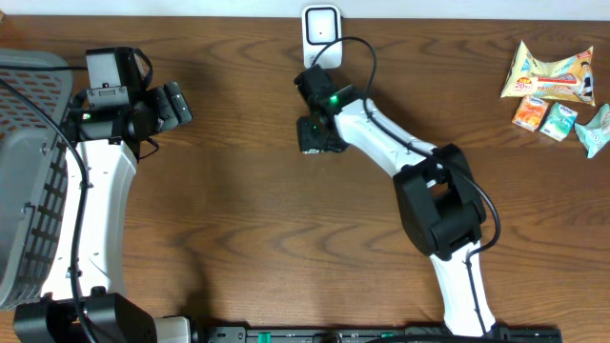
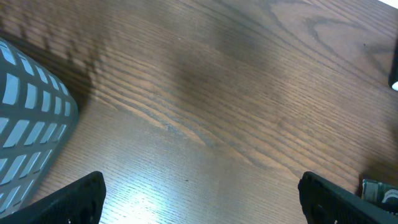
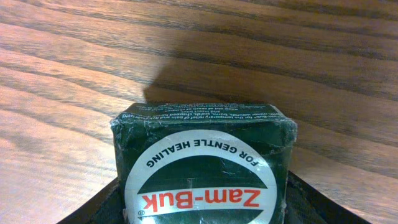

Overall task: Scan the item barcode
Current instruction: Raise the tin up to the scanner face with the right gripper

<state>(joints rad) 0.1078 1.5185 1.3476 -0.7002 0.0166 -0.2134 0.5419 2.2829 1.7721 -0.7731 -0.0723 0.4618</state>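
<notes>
Wooden table [image 2: 217, 93], grey basket [image 2: 31, 124] at left — left pincer [image 2: 199, 185] agape

Overhead looks straight down; wrist cameras face the table [image 1: 238, 191] closely.

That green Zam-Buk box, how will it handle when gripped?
The Zam-Buk box looks like a small square-edged carton: probably stiff, light, unlikely to roll. Its glossy, wrinkled wrap might let it slip slightly between the jaws.
</notes>
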